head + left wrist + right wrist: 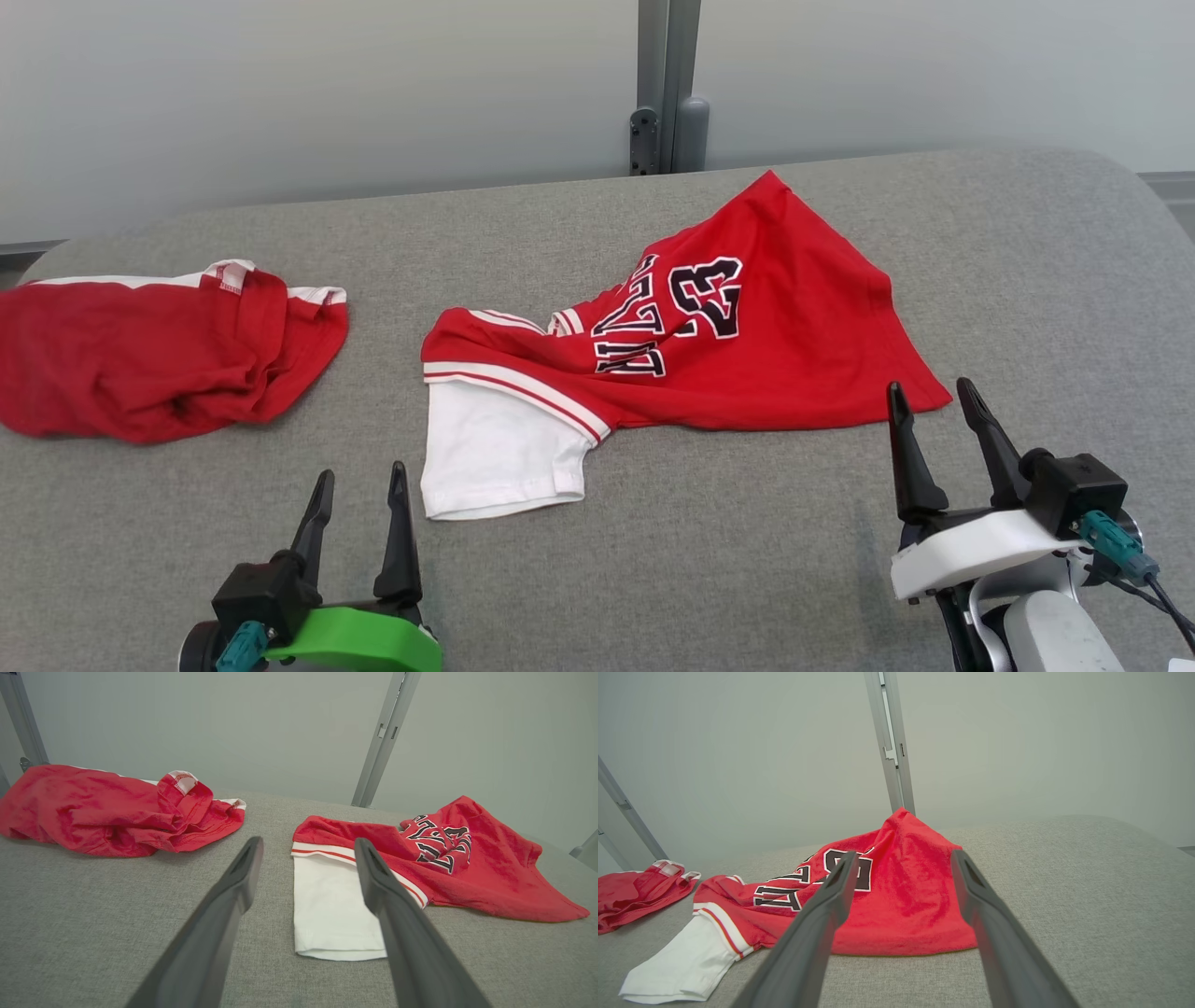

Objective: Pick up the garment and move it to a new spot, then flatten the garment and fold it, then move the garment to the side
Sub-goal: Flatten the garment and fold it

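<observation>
Left gripper (362, 471) low at the near edge of the grey table (700, 560), left of centre, fingers spread wide with nothing between them. Right gripper (931, 385) toward the right end of that edge, likewise spread and empty, tips near the right-hand near corner of the red jersey (766, 345). Jersey crumpled in the middle of the table, number and lettering twisted, white sleeve (495, 457) flopped toward the near edge. Second red garment (140, 364) heaped at the left edge, well apart from the jersey. From the left wrist: spread fingers aimed at the white sleeve, heap off to the upper left. Risk of pinching the sleeve alone and so dragging the body along in a twist instead of lifting it clean. From the right wrist: spread fingers framing the jersey's near red corner, grey post (888, 742) beyond the far edge. Risk of catching only the top layer of doubled cloth, with folds left trapped for the flattening. Some doubt over the intended red piece; probably the jersey, lying between both grippers. Little room toward the left edge for a new spot or for setting aside, because of the heap; more room toward the right edge.
</observation>
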Controlling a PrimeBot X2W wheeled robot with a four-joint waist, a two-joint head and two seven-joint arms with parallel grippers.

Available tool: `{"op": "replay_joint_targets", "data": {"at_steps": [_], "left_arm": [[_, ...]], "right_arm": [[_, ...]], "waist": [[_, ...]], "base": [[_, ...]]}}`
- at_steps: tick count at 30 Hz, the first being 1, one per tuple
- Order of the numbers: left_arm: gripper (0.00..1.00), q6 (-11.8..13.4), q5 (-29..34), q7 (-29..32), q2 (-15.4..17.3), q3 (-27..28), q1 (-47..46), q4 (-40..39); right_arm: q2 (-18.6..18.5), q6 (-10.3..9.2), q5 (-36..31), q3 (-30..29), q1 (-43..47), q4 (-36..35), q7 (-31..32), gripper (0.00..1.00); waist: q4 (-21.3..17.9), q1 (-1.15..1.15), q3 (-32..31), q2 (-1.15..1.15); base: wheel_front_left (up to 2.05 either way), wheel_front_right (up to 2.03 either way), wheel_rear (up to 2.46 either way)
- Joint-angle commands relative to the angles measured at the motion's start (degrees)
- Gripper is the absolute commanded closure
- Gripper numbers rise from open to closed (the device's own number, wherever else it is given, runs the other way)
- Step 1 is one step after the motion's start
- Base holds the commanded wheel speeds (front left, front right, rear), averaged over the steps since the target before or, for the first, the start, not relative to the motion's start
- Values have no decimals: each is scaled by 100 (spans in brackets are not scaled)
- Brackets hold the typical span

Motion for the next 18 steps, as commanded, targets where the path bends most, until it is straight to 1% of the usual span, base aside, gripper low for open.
{"op": "replay_joint_targets", "data": {"at_steps": [1, 10, 13, 18], "left_arm": [[0, 42, 44, -20, -1, 23, 74, -32], [0, 43, 125, -20, -14, -17, 76, -50], [0, 42, 124, -20, -16, -62, 61, 52], [0, 87, 112, 346, -19, -256, -156, 394]], "right_arm": [[-12, -2, -45, -8, 33, -18, -29, 0], [-12, -2, -62, 20, 64, -26, -30, 0], [-12, -2, -58, 23, 58, -37, -29, 0], [-12, -2, -55, 56, 25, -48, -29, 0]], "waist": [[6, 0, -9, 0], [-5, 0, -28, 0], [-9, 0, -5, 0], [-31, 0, 105, 0]], "base": [[0, 0, 0], [0, 0, 0], [0, 0, 0], [0, 0, 0]]}}
